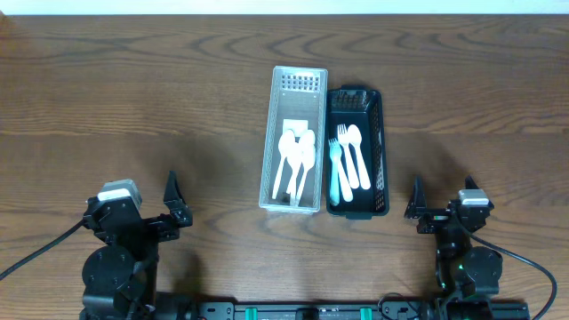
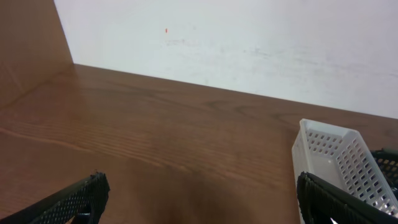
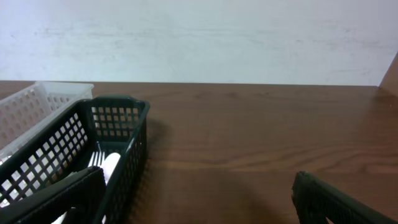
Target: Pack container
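Nearest to us, the left pincer (image 2: 202,186) hangs high over the table (image 1: 133,89), spread wide, its two dark fingers (image 2: 74,199) far apart and gripping nothing. It is the same story on the other side: the right pincer (image 3: 199,183) has its jaws wide open, with only bare wood between them. Now we look ahead. Just forward and to the left of the right pincer sits the black basket (image 1: 384,151), close by but clear of the fingers, with a strip of wood showing between them from above. Inside it lie a pale blue fork (image 1: 335,178) and, nearer the right pincer's side, a white fork (image 1: 345,164) and a white spoon (image 1: 356,156). All three lie lengthwise with their heads pointing away from us. Beyond that basket, seen from the right pincer, is the white basket (image 1: 267,133). It is well ahead and to the right of the left pincer. The two baskets stand side by side, very close, and we cannot tell whether the walls touch. The white one reaches a little farther away from both pincers than the black one. It holds a few white spoons (image 1: 293,160), bowls pointing away and handles towards us. Past both baskets the table runs on, plain brown grain, to a pale wall (image 2: 249,37) straight ahead of both pincers. Off to the far left of the left pincer a brown panel (image 2: 31,50) stands upright at the table's edge.
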Available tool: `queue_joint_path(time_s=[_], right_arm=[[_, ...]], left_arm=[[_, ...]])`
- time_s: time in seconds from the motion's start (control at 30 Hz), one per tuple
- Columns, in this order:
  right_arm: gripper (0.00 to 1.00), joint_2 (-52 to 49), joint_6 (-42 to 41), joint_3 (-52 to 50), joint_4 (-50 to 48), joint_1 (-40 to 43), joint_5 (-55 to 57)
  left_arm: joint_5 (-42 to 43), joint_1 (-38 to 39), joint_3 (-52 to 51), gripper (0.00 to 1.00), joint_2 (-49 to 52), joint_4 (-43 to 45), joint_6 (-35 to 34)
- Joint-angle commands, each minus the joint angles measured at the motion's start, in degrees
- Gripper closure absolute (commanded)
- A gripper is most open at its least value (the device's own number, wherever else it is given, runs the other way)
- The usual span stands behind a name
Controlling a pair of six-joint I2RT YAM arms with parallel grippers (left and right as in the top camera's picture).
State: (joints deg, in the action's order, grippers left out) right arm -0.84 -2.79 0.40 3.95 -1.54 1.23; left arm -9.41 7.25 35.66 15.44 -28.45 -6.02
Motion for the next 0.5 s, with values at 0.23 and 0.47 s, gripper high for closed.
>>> queue_joint_path(time_s=[0.23, 0.47], right_arm=[[0.01, 0.5, -1.0, -0.1, 0.2, -0.8, -0.2], [0.01, 0.5, -1.0, -0.1, 0.2, -0.8, -0.2]], left_arm=[[-0.2, 0.2, 0.1, 0.02, -0.1, 0.2, -0.2], [-0.3, 0.0, 0.1, 0.02, -0.5, -0.8, 1.2]])
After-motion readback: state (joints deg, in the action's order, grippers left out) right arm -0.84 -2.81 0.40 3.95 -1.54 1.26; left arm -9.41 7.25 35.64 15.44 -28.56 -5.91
